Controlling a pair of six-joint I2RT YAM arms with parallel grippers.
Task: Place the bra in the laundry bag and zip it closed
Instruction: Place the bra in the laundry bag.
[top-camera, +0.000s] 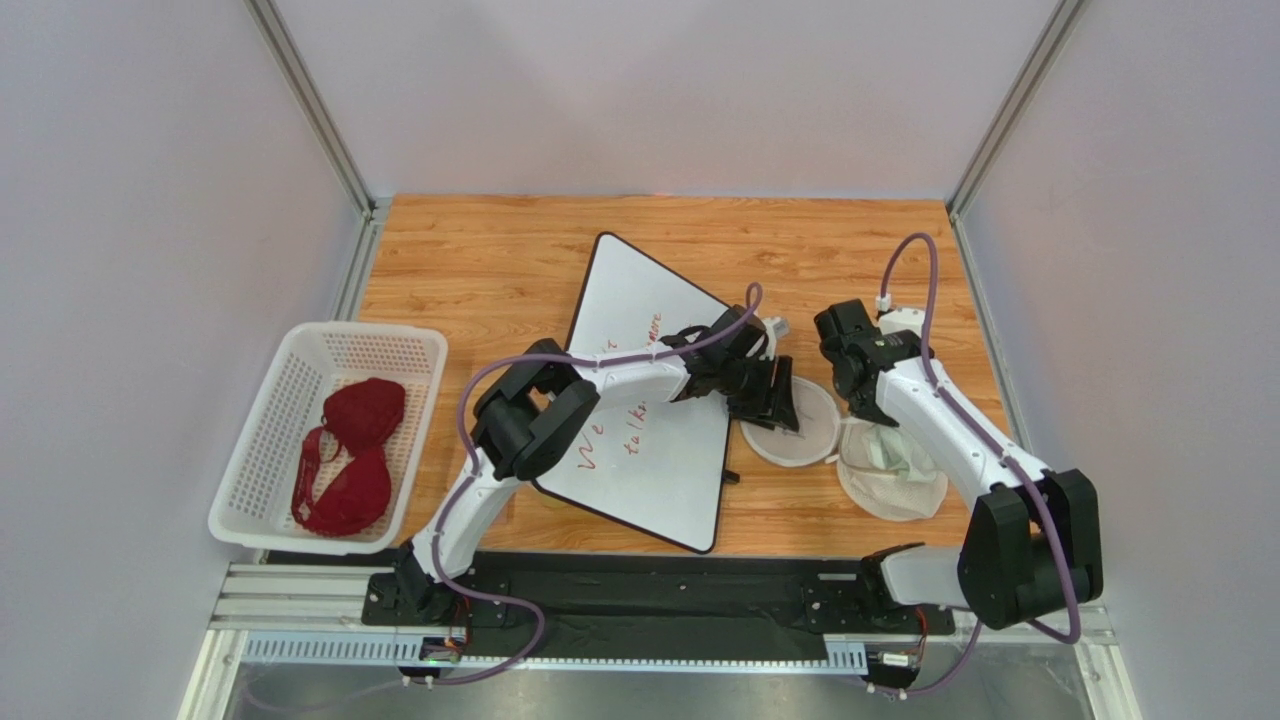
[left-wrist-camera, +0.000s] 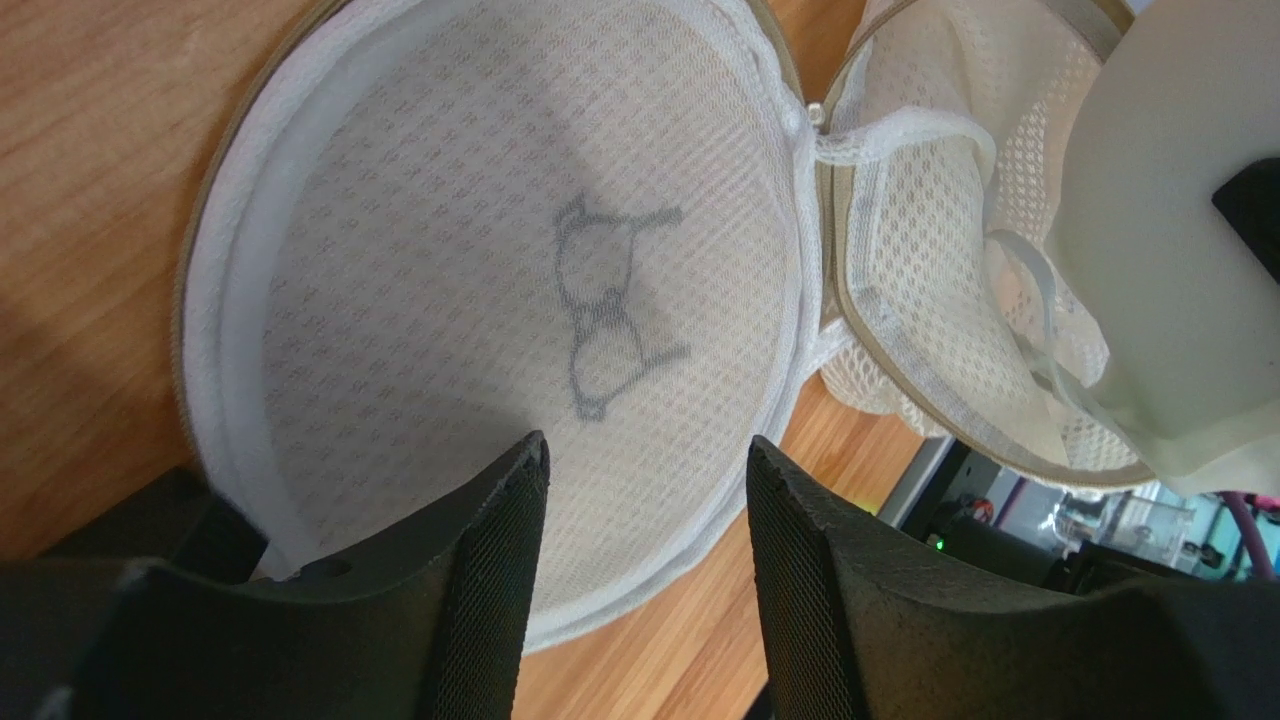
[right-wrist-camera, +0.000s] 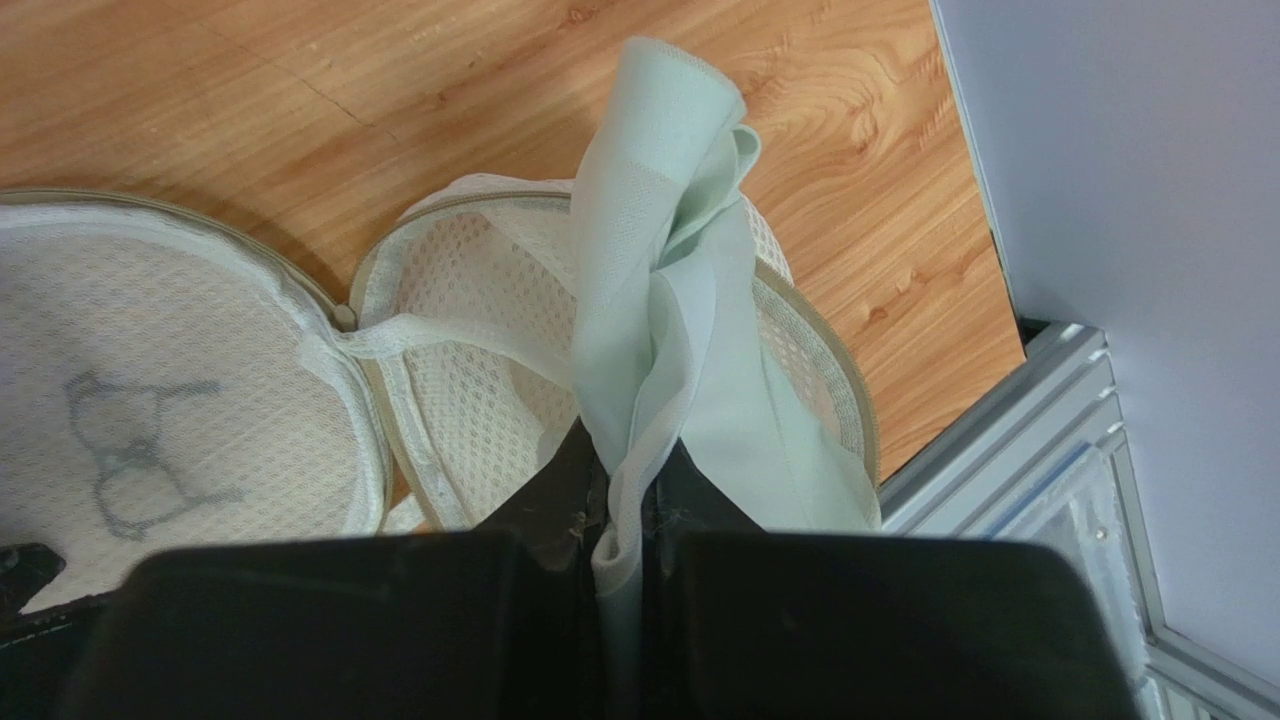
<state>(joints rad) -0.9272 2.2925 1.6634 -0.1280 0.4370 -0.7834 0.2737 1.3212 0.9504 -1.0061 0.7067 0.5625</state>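
- Basket (top-camera: 259, 435) – white, perforated, on the table (top-camera: 496, 270) well to the left of both tools. Holds the bra (top-camera: 353, 450), maroon, cups up, straps loose. Nothing else is seen in it.
- Risk: the bra is the far reach from the bag. A pinch on a strap alone could let the cups drag or snag on the basket wall.
- Whiteboard (top-camera: 661, 480) – flat, between basket and bag, under the left arm. A trailing strap could catch its edge.
- Left tool (left-wrist-camera: 646, 450) – jaws parted, gripping nothing, hanging just above the lid.
- Lid (left-wrist-camera: 451, 225) – round mesh disc with a bra icon, folded out flat on the table and joined to the bag at one edge. Risk: if it flips back, it covers the opening.
- Right tool (right-wrist-camera: 628, 495) – jaws closed on a fold of pale green cloth lying in the laundry bag (right-wrist-camera: 473, 323), pulling it upward.
- Laundry bag – directly below the right tool, unzipped, mouth open. The pale green cloth is visible inside.
- Risk: the pale green cloth may slip from the pinch, or the lifted fold may itself block the opening.
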